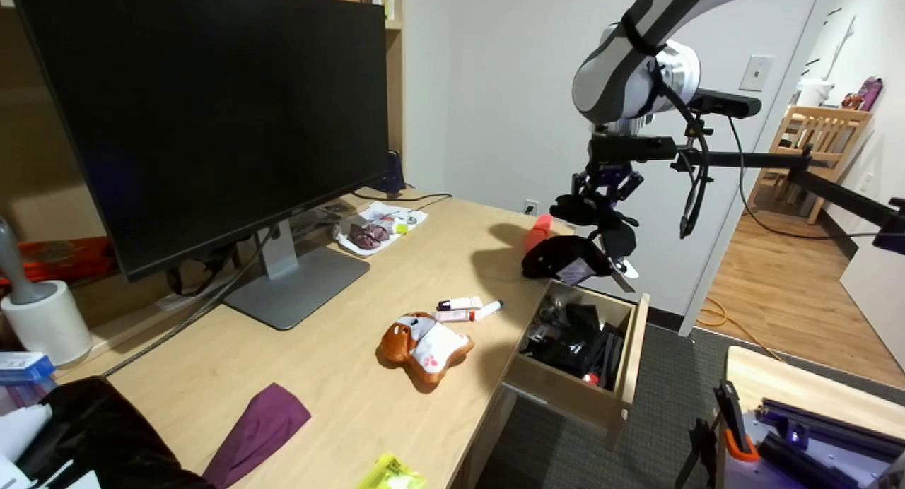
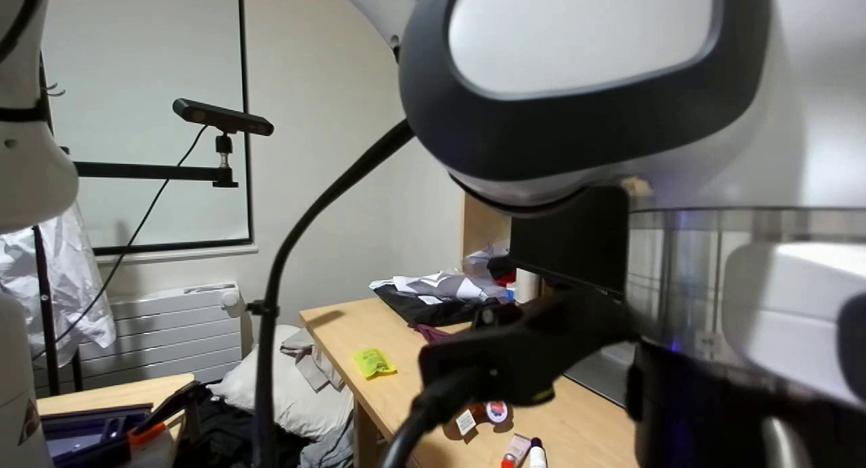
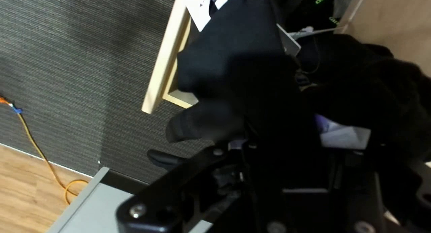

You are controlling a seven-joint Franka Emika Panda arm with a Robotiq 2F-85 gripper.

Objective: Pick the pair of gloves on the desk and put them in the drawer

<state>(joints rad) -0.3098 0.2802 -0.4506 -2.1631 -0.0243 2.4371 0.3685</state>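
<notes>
pale tabletop [image 1: 339, 390], monitor [image 1: 233, 121] toward its back edge, drawer [image 1: 573, 393] pulled out past the front edge near the corner by the wall [image 1: 509, 86], presumably left open so things can drop in from above. gloves [image 3: 222, 58] hang below the hand [image 1: 605, 191], just off that same corner; wrist view has them overlapping the drawer, not released yet. looks like a bunched pinch, so loose parts splay and dangle, should fall limp once let go. hand seems closed down on the gloves, contact lost in black, exact gap can't tell. labelled dark item [image 1: 558, 254] at that corner: can't tell if second glove or separate. arm [image 1: 601, 86] reaches over from above, hand pointing roughly straight down.
</notes>
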